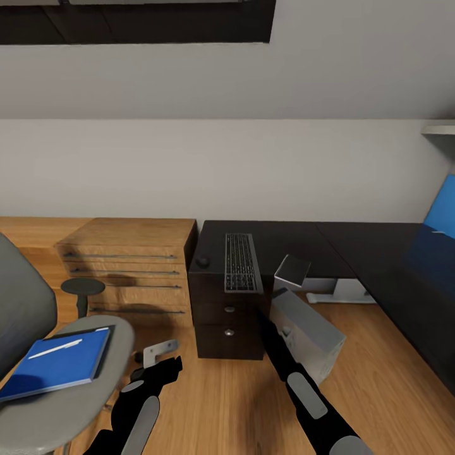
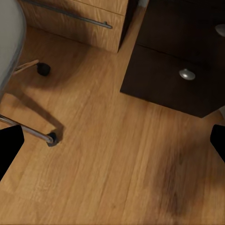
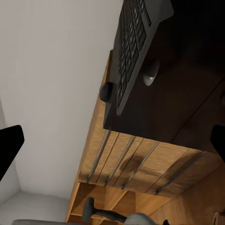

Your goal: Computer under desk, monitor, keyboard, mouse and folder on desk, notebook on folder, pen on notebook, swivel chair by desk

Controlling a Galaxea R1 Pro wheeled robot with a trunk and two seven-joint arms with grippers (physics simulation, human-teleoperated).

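Hovering left tool [image 1: 165,366] spread wide over floor, right tool [image 3: 112,140] wide, empty, near keyboard [image 1: 241,261]

— What do you have around you?
— A pale grey sloping wall [image 1: 227,82] with a dark-framed skylight [image 1: 136,22] overhead, and light wood floor [image 1: 234,404].
— Furniture?
— A low light-wood cabinet [image 1: 129,268] beside a dark drawer cabinet [image 1: 227,316]; possibly a shelf at far right.
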